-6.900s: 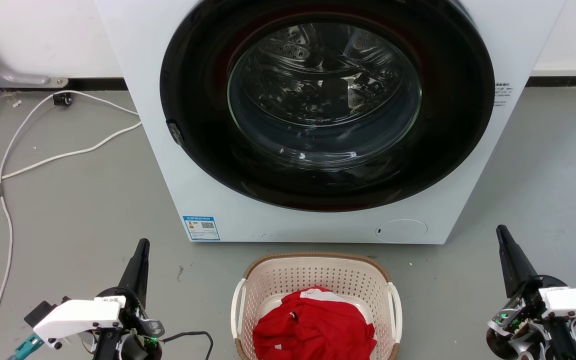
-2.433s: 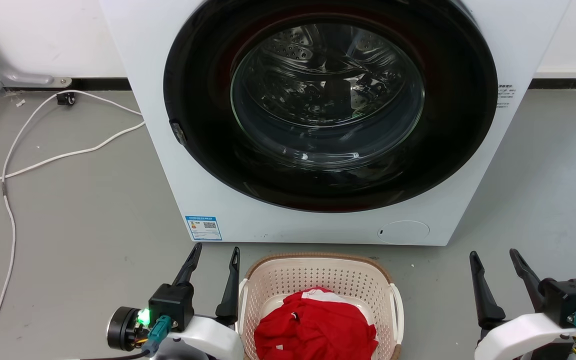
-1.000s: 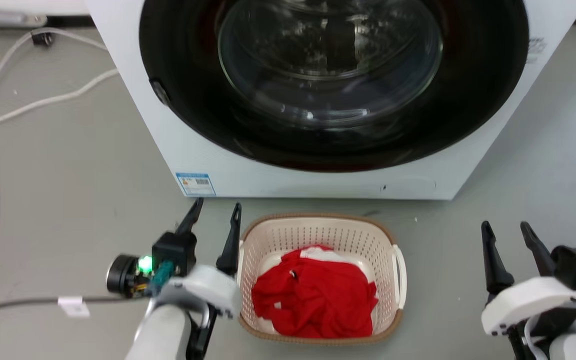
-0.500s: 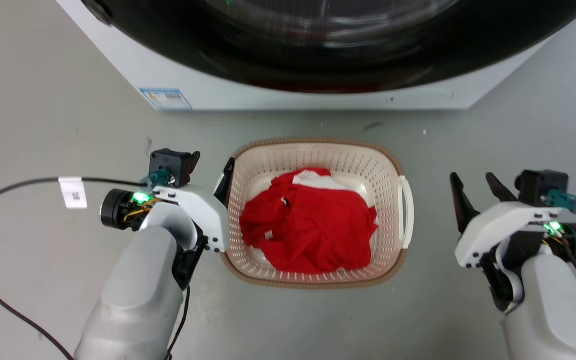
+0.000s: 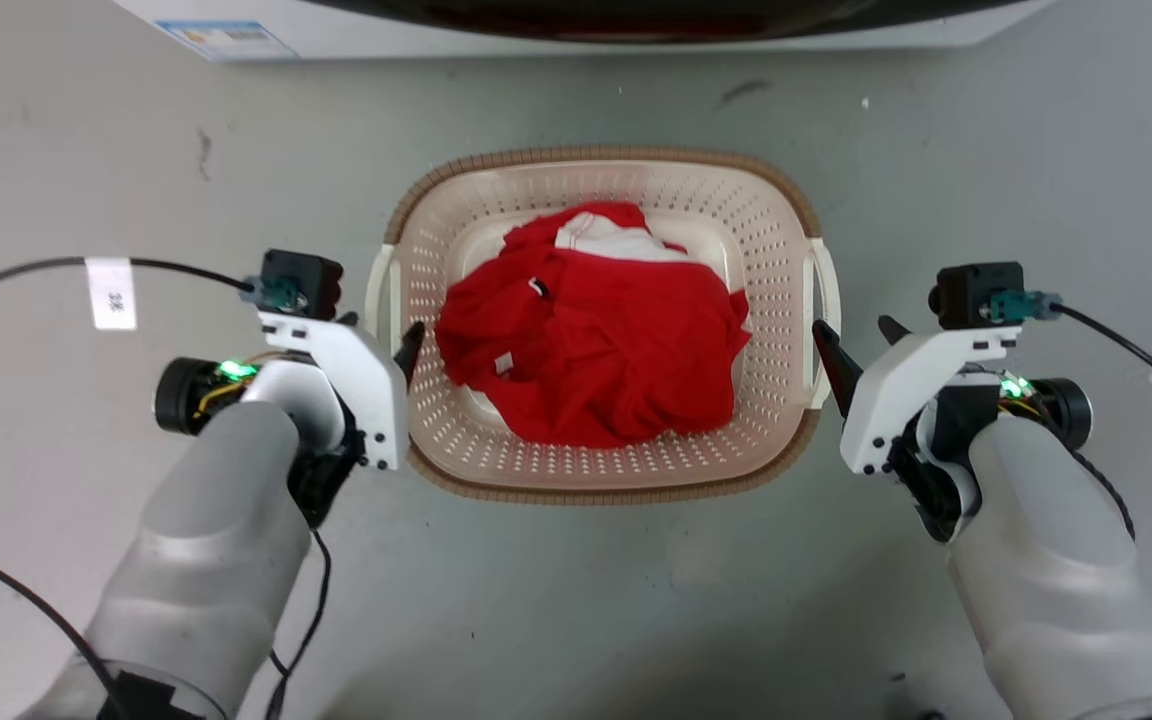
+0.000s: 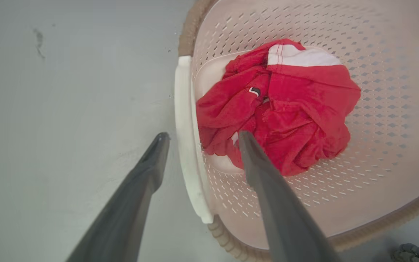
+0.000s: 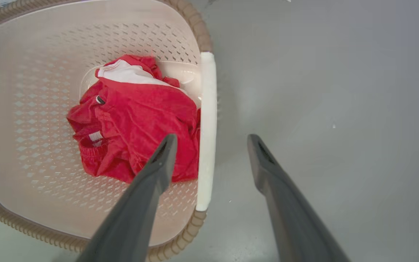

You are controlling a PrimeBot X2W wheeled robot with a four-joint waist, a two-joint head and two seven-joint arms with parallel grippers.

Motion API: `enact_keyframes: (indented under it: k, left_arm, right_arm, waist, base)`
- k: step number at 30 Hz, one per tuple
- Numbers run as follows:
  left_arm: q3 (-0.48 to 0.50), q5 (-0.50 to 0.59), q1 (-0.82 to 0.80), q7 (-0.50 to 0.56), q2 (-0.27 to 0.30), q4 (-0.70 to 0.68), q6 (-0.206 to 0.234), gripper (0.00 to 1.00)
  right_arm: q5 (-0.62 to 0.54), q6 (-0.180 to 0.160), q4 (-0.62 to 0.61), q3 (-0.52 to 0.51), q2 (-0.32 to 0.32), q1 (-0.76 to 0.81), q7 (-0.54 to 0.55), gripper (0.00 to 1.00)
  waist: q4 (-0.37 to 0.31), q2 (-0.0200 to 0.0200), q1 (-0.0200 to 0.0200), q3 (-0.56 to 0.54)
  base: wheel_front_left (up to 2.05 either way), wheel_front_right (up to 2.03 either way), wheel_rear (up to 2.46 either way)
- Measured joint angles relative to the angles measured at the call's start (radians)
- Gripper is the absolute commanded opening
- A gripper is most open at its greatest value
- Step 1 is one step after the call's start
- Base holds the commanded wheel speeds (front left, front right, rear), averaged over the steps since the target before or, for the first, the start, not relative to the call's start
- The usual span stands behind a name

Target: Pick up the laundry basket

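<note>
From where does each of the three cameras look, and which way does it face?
Head view: on the head, facing down at the laundry basket; left forearm and right forearm show.
Left wrist view: along the open left pincer, straddling a white handle.
Right wrist view: along the open right pincer, straddling the other handle.
All share the red garment.

We list one red garment [image 5: 591, 340], crumpled in a heap, with a white panel [image 5: 596, 232] on its far side. One washing machine [image 5: 356, 38] shows its white base at the head view's top edge, carrying a blue-and-white label [image 5: 226, 38]. One grey floor [image 5: 576, 620] bears two dark scuffs [image 5: 204, 155] near the machine.
</note>
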Motion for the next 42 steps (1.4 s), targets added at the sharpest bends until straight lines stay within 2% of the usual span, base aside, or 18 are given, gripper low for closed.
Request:
enact_keyframes:
  k: [14, 15, 16, 17, 23, 28, 35, 42]
  left_arm:
    - [-0.149, -0.173, -0.173, 0.059, 0.059, 0.054, 0.0, 1.0]
    - [-0.159, -0.188, -0.182, 0.068, 0.06, 0.055, 0.0, 0.99]
    - [-0.169, -0.201, -0.19, 0.075, 0.061, 0.056, 0.0, 0.66]
    - [-0.179, -0.211, -0.195, 0.076, 0.063, 0.056, 0.0, 0.0]
    - [-0.242, -0.295, -0.205, 0.091, 0.064, 0.045, -0.001, 0.0]
    - [-0.28, -0.37, -0.175, 0.098, 0.063, 0.058, -0.001, 0.0]
    - [-0.329, -0.469, -0.106, 0.181, 0.066, 0.08, -0.001, 0.0]
    - [-0.37, -0.548, -0.075, 0.284, 0.065, 0.086, 0.001, 0.0]
  right_arm:
    - [0.075, 0.0, 0.259, 0.096, 0.0, -0.224, -0.044, 1.0]
    - [0.08, 0.0, 0.272, 0.101, 0.0, -0.236, -0.045, 0.47]
    - [0.086, 0.0, 0.284, 0.105, 0.0, -0.248, -0.046, 0.28]
    - [0.091, 0.0, 0.296, 0.112, 0.0, -0.259, -0.044, 0.0]
    - [0.142, 0.0, 0.34, 0.167, 0.001, -0.28, -0.03, 0.0]
    - [0.185, 0.0, 0.361, 0.212, 0.0, -0.262, -0.006, 0.0]
    - [0.287, -0.002, 0.36, 0.297, -0.001, -0.192, 0.115, 0.0]
    - [0.332, -0.002, 0.392, 0.322, -0.003, -0.177, 0.227, 0.0]
  waist:
    - [0.0, 0.0, -0.0001, 0.155]
    - [0.001, 0.0, 0.0, 0.161]
    - [0.003, 0.0, 0.0, 0.166]
    - [0.005, 0.0, 0.0, 0.169]
    - [0.011, 0.0, 0.0, 0.159]
    - [0.013, 0.0, -0.0001, 0.107]
    - [0.009, 0.0, -0.0002, -0.022]
    - [0.009, 0.0, -0.0002, -0.178]
  base:
    - [0.0, 0.0, 0.0]
    - [0.0, 0.0, 0.0]
    - [0.0, 0.0, 0.0]
    - [0.0, 0.0, 0.0]
    - [0.0, 0.0, 0.0]
    - [0.0, 0.0, 0.0]
    - [0.0, 0.0, 0.0]
    - [0.0, 0.0, 0.0]
